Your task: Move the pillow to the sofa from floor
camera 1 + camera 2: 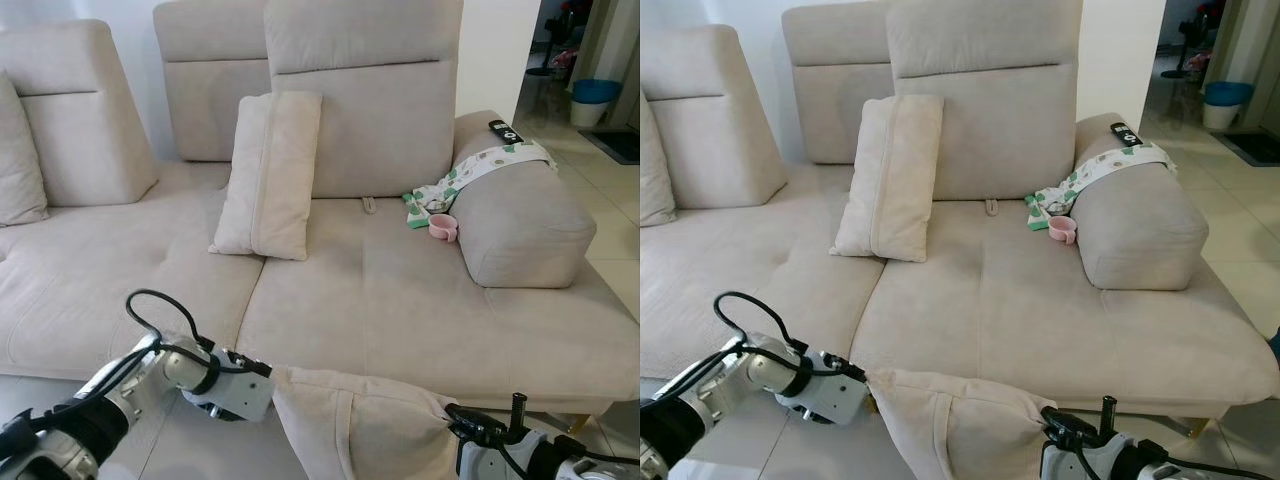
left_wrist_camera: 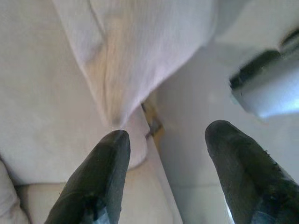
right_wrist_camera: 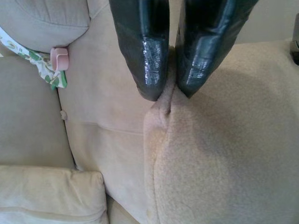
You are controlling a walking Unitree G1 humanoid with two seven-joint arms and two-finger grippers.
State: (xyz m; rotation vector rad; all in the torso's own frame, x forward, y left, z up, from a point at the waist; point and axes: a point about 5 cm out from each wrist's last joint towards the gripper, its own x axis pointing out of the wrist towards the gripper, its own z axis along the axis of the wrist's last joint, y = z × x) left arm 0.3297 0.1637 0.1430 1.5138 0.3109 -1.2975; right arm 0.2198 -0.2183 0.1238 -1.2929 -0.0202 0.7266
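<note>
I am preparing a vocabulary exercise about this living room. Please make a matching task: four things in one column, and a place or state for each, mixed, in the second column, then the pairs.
Things:
1. held pillow
2. pink cup
3. remote control
4. right gripper

Places or states:
A. on top of the sofa armrest
B. shut on a corner of fabric
C. in front of the sofa seat, between the two grippers
D. on the seat, against the armrest

Pairs: 1-C, 2-D, 3-A, 4-B
</note>
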